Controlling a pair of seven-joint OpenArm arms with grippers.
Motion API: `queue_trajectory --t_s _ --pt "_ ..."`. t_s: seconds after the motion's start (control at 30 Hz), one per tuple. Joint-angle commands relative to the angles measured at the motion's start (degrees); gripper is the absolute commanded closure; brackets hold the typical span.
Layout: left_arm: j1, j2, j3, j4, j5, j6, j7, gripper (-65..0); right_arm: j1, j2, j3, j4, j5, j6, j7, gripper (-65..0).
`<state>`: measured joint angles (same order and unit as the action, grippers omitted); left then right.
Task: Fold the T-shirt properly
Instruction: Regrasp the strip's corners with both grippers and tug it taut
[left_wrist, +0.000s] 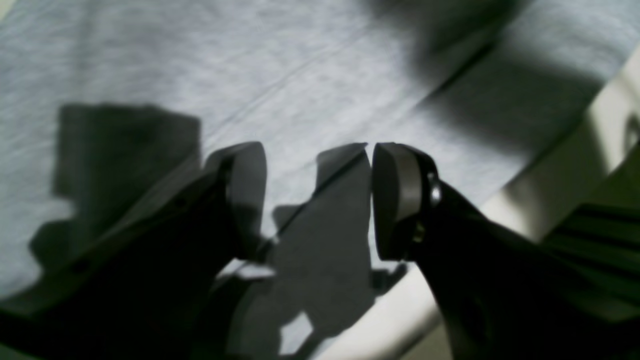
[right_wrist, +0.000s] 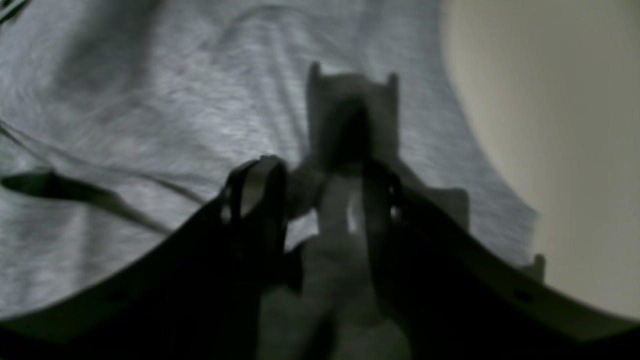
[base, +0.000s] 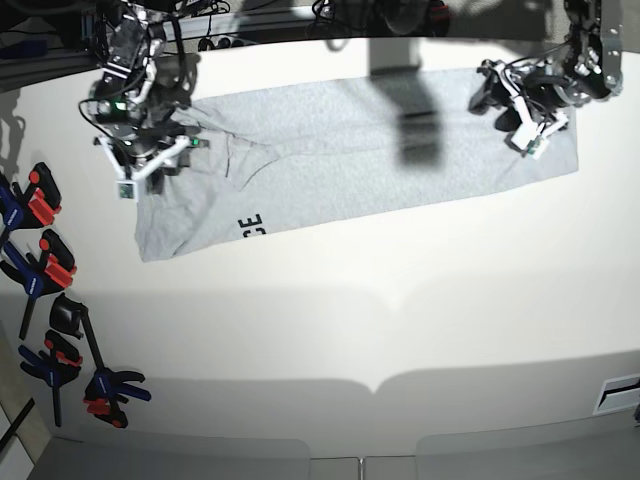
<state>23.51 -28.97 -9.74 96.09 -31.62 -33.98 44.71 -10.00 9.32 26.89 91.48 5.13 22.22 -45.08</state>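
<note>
The light grey T-shirt (base: 350, 150) lies on the white table (base: 400, 300) as a long band from left to right, with black letters (base: 252, 226) showing at its front edge. My left gripper (base: 505, 105) hovers over the shirt's right end. In the left wrist view its fingers (left_wrist: 400, 200) stand only part-way apart above flat cloth (left_wrist: 300, 75), so the left gripper (left_wrist: 320, 200) is open with nothing between them. My right gripper (base: 150, 160) is over the left end, where the fabric (right_wrist: 150, 125) is creased. It (right_wrist: 320, 190) is open too, and the view is blurred.
Several red, blue and black clamps (base: 40, 270) lie along the table's left edge, more of them (base: 100, 385) nearer the front. Bare table shows beside the cloth in both wrist views (left_wrist: 540, 200) (right_wrist: 575, 125). Cables and gear crowd the far edge.
</note>
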Motion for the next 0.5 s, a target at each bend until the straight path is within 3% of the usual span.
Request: queue_trajectory --t_s 0.0,0.2,0.27,0.47 --pt "0.0 -1.7 -0.4 0.6 1.0 1.7 -1.3 -32.1 0.5 0.9 1.6 0.7 -0.7 -0.8 0.5 -25.0" --pt "-0.6 -2.8 -0.4 0.6 1.9 2.7 -3.0 -32.1 0.5 2.4 5.2 0.7 0.2 -0.8 0.0 -25.0" --pt "-0.8 -2.8 -0.4 0.6 -0.1 2.7 -3.0 -32.1 0.5 2.9 5.2 0.8 3.1 -0.6 0.3 -25.0" --pt "-0.8 -2.8 -0.4 0.6 -3.5 2.7 -2.8 -32.1 3.9 3.0 4.8 1.0 6.1 2.8 4.9 -25.0"
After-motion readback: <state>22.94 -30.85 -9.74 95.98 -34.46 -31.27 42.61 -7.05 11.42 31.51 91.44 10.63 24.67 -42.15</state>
